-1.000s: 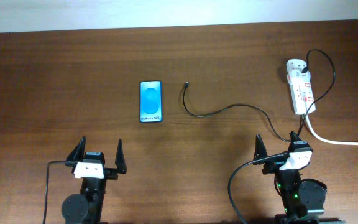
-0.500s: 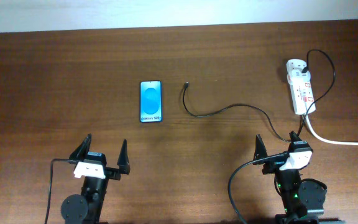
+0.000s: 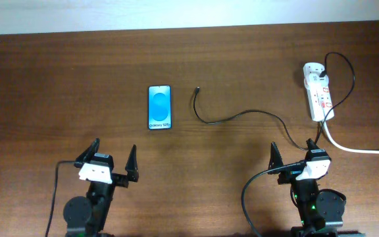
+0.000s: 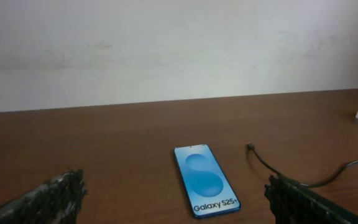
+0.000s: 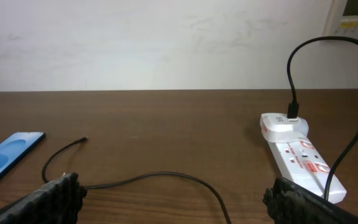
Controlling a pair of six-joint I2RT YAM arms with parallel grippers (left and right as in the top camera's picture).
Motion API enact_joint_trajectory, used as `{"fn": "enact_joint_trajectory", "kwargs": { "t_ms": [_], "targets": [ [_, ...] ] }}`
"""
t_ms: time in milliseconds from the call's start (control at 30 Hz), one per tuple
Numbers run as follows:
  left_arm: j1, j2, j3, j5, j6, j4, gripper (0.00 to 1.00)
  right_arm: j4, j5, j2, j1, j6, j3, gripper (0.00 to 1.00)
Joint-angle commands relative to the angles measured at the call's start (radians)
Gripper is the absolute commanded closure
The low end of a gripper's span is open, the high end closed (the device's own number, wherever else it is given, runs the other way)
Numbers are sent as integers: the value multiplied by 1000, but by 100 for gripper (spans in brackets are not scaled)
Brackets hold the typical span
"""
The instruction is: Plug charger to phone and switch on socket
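The phone (image 3: 160, 107) lies flat on the wood table, blue screen up; it also shows in the left wrist view (image 4: 205, 187) and at the left edge of the right wrist view (image 5: 5, 157). The charger cable (image 3: 235, 116) curves from the white socket strip (image 3: 318, 91) to its plug tip (image 3: 197, 89), right of the phone and apart from it. The tip shows in both wrist views (image 4: 250, 147) (image 5: 82, 140); the socket shows in the right wrist view (image 5: 297, 155). My left gripper (image 3: 112, 161) is open, near the front edge, below the phone. My right gripper (image 3: 293, 151) is open, empty, below the socket.
A thick white cord (image 3: 360, 150) runs from the socket strip off the right edge. The table's far edge meets a pale wall (image 4: 179, 50). A black arm cable (image 3: 247, 197) loops beside the right arm's base.
My left gripper has shifted slightly right and forward toward the phone. The right arm, phone, charger and socket have not moved.
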Motion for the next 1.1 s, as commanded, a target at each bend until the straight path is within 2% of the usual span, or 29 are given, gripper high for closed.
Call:
{"fn": "enact_joint_trajectory", "kwargs": {
  "t_ms": [0, 233, 367, 567, 667, 1067],
  "targets": [
    [6, 104, 76, 50, -10, 51, 1, -5, 2, -8, 5, 5, -5, 2],
    [6, 394, 240, 109, -10, 79, 1, -5, 2, -8, 5, 5, -5, 2],
    [6, 571, 353, 214, -10, 76, 1, -5, 2, -8, 5, 5, -5, 2],
    [6, 793, 551, 308, -10, -22, 1, -5, 2, -8, 5, 5, -5, 2],
    [6, 843, 587, 307, -10, -33, 1, -5, 1, -8, 5, 5, -5, 2],
    [6, 865, 667, 303, -10, -13, 1, -5, 2, -8, 5, 5, -5, 2]
  ]
}}
